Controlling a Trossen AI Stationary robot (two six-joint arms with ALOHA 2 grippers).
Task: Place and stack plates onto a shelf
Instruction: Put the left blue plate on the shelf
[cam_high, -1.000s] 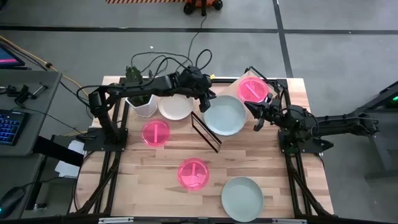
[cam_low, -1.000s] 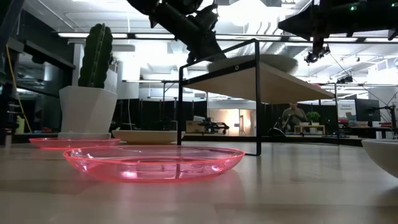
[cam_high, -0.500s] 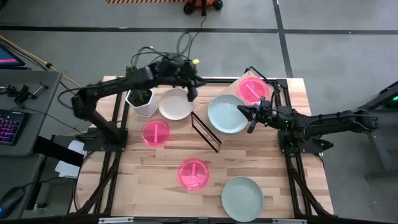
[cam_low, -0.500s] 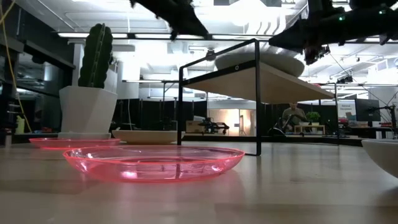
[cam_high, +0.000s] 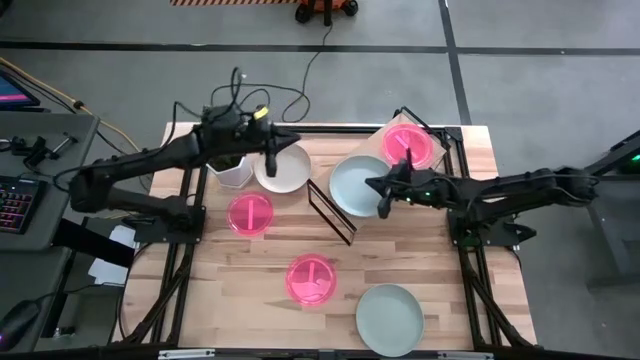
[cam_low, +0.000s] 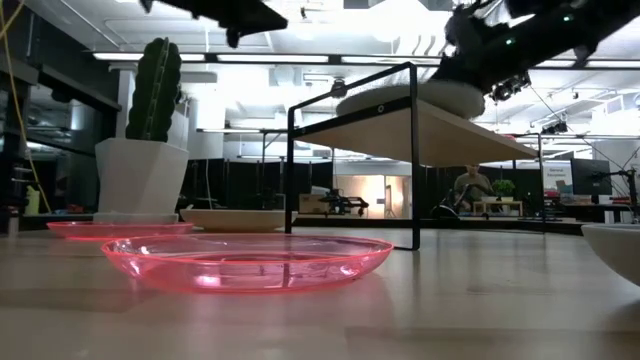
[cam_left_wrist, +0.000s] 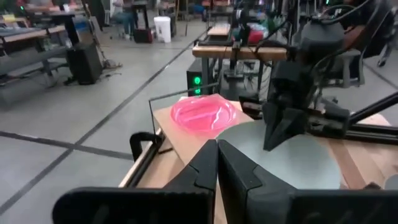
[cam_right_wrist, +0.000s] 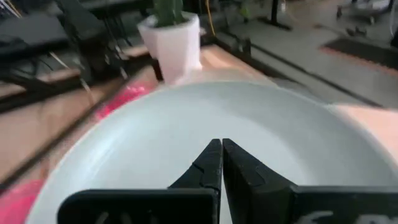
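Note:
A pale grey-green plate (cam_high: 352, 180) and a pink plate (cam_high: 408, 145) lie on the plywood shelf (cam_high: 378, 135). My right gripper (cam_high: 375, 188) is shut over the grey-green plate's right part (cam_right_wrist: 186, 118); the low view shows it (cam_low: 465, 55) just above that plate (cam_low: 420, 98). My left gripper (cam_high: 271, 160) is shut and empty, high over the cream-white plate (cam_high: 285, 170) on the table. Two pink plates (cam_high: 250, 213) (cam_high: 312, 280) and a second grey-green plate (cam_high: 390, 318) lie on the table. My right gripper's shut fingers (cam_right_wrist: 239, 168) point slanting down from the table's right over the inside of the grey-green plate (cam_right_wrist: 143, 137), which lies flat on the shelf. I cannot tell whether the fingertips touch it.
A white pot with a green cactus (cam_high: 230, 165) stands beside the cream-white plate, under my left arm. The shelf's black frame (cam_high: 330, 212) stands near the table's middle. Bare tabletop (cam_high: 240, 290) lies at the near left.
My left gripper has drawn back from the grey-green plate's far-left rim toward the table's left edge and now hangs over the cream-white plate. My right gripper has gone toward the table's left, from the shelf's right side to over the grey-green plate.

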